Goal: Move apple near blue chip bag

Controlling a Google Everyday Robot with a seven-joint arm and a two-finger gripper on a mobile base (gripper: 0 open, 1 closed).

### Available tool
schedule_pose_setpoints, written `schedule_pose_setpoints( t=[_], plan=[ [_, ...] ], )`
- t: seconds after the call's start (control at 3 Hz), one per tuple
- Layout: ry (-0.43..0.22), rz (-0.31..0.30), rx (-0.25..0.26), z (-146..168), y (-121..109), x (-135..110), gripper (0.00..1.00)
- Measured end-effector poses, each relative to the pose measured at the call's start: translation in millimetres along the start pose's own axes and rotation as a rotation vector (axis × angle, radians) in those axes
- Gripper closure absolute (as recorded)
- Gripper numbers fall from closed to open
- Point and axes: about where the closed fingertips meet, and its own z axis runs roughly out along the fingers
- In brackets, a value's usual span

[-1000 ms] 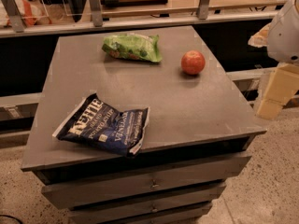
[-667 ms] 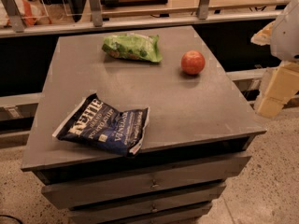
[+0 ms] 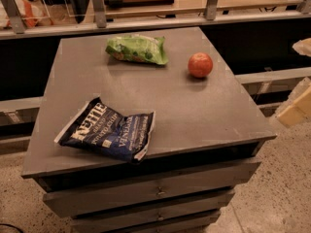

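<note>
The blue chip bag (image 3: 107, 131) lies flat at the front left of the grey drawer table (image 3: 194, 110), one corner at its front edge. The gripper (image 3: 297, 108) shows partly at the right, off the table; wide or narrow, I cannot tell. Farther back the apple (image 3: 200, 64) sits near the right edge, well apart from that bag, with a green bag (image 3: 137, 49) left of it.

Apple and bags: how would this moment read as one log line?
apple: back right of table | blue chip bag: front left | hand: right edge, off table
</note>
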Motion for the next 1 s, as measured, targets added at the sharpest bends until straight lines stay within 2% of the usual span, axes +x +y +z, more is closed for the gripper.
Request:
schedule_pose_setpoints(
  t=[0.33,0.67,1.0],
  plan=[
    [-0.144,0.162,0.081,0.3,-5.0,19.8,0.00],
    [-0.240,0.266,0.175,9.9,-22.9,28.4,0.00],
    [-0.253,0.267,0.210,5.8,-31.1,24.1,0.00]
  ],
)
